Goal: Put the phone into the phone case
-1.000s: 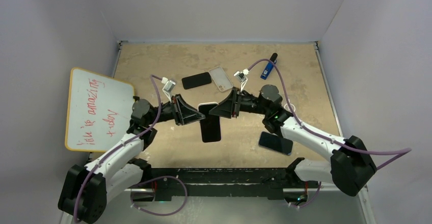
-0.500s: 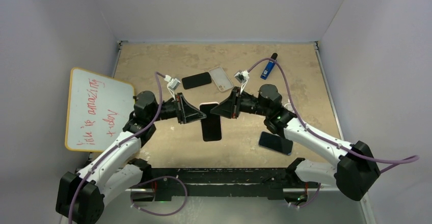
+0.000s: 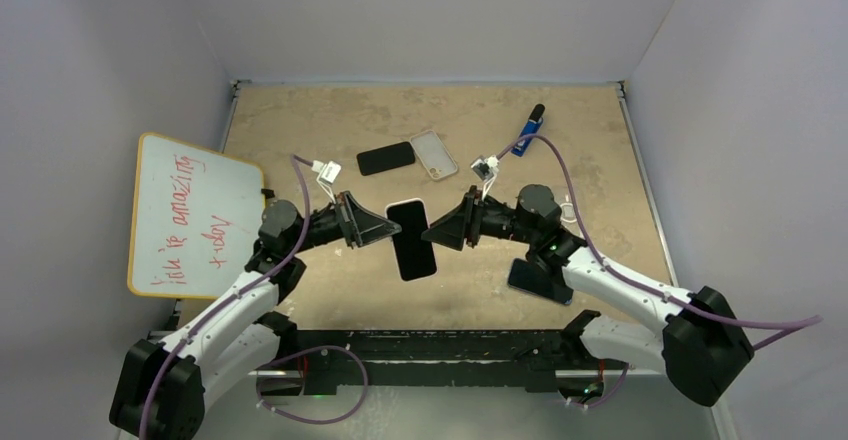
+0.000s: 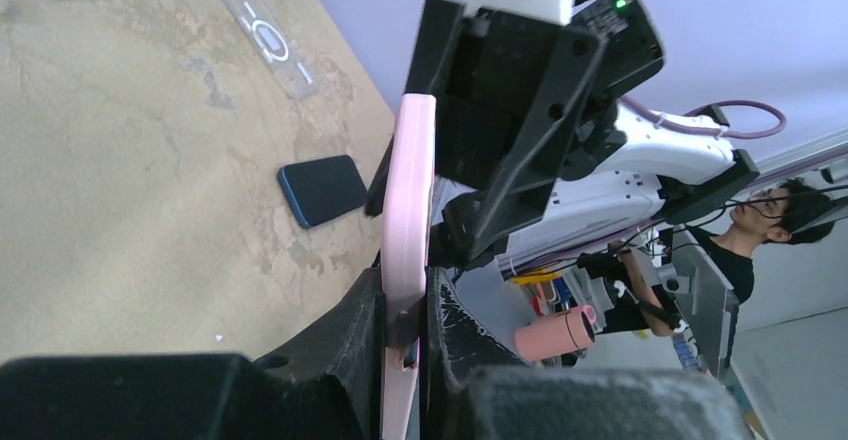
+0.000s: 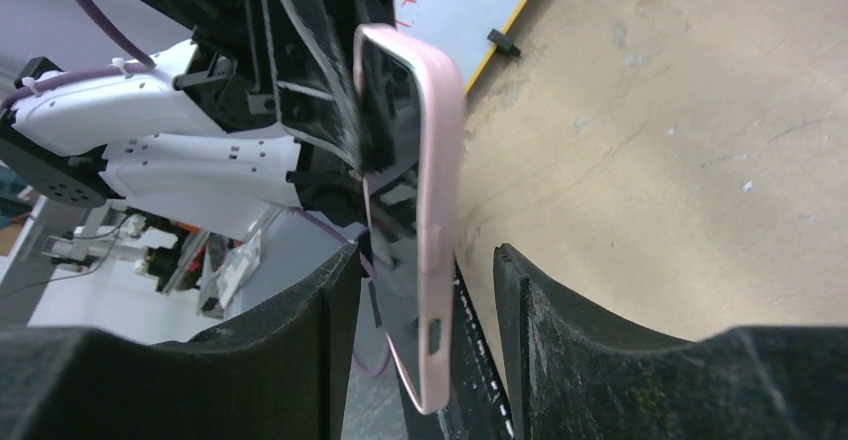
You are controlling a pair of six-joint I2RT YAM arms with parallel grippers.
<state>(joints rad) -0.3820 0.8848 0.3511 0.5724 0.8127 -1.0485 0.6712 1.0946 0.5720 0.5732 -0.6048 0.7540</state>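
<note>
A phone with a dark screen sits in a pink case (image 3: 412, 240), held off the table at the centre. My left gripper (image 3: 385, 228) is shut on the case's left edge; in the left wrist view the pink case (image 4: 408, 210) stands edge-on between my left gripper's (image 4: 405, 310) jaws. My right gripper (image 3: 432, 234) is open at the case's right edge. In the right wrist view the pink case (image 5: 420, 210) stands between the right gripper's (image 5: 425, 295) fingers (image 5: 560, 330), with a gap on each side.
A black phone (image 3: 385, 157) and a clear case (image 3: 434, 153) lie behind the arms. A blue marker (image 3: 528, 130) lies at the back right. A dark blue phone (image 3: 540, 280) lies under the right arm. A whiteboard (image 3: 190, 215) leans at the left.
My right gripper has come down a little at the right edge of the case, and its jaws stand apart. My left gripper still holds the case in much the same place.
</note>
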